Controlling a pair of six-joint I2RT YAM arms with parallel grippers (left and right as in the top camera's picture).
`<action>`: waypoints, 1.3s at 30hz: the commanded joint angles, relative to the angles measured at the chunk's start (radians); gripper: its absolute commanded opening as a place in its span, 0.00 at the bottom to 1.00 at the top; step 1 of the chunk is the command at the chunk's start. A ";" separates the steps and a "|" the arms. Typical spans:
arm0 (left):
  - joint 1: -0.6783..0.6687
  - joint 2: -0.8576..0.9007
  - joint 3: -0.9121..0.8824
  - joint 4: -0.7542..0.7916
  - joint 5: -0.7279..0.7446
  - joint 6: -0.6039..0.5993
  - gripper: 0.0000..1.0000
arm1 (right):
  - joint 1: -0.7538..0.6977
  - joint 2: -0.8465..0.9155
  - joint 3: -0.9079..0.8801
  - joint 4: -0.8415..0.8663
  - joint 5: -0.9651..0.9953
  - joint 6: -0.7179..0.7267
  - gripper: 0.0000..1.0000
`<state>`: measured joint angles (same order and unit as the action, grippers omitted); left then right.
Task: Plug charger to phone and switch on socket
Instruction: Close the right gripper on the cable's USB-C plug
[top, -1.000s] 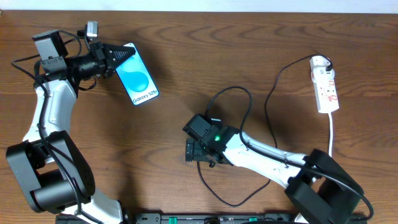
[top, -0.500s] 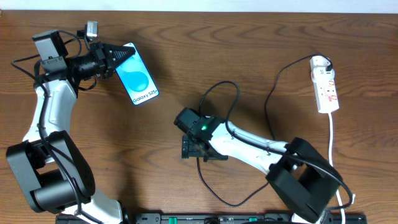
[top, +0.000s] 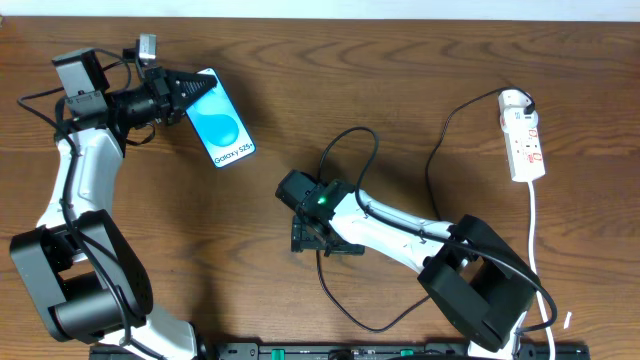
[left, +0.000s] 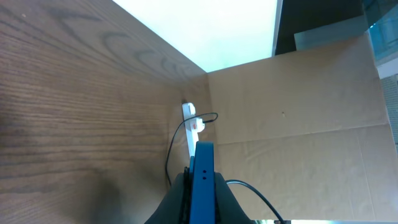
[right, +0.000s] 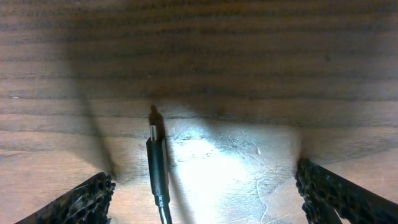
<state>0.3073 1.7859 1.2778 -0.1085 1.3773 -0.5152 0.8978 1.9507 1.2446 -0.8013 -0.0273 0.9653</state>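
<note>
The phone (top: 224, 126), blue screen up, is held at its top end by my left gripper (top: 183, 96), which is shut on it at the far left. In the left wrist view the phone (left: 204, 158) stands edge-on between the fingers (left: 202, 186). My right gripper (top: 320, 240) is wide open, low over the table centre. In the right wrist view the charger plug tip (right: 154, 135) lies on the wood between the open fingers (right: 205, 199), nearer the left one and touching neither. The black charger cable (top: 437, 150) runs to the socket (top: 524, 136) at the far right.
The right arm's own cable makes one loop above the right gripper (top: 352, 140) and the charger cable another near the front edge (top: 375, 322). The socket's white cord (top: 533, 215) runs down the right side. A cardboard wall (left: 298, 112) stands beyond the socket (left: 191, 119) in the left wrist view.
My right arm has moved a little to the left, and the loop of its own cable above it has shifted left with it. The left arm and phone have not moved.
</note>
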 joint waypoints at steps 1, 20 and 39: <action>0.013 -0.026 0.000 -0.002 0.017 0.014 0.07 | -0.010 0.018 0.019 -0.004 0.018 0.019 0.90; 0.035 -0.026 0.000 -0.003 0.017 0.013 0.07 | -0.010 0.029 0.019 -0.006 0.013 0.019 0.23; 0.035 -0.026 0.000 -0.003 0.018 0.014 0.07 | -0.028 0.029 0.019 0.005 0.014 0.031 0.29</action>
<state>0.3393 1.7859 1.2778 -0.1089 1.3769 -0.5152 0.8795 1.9572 1.2484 -0.8009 -0.0238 0.9852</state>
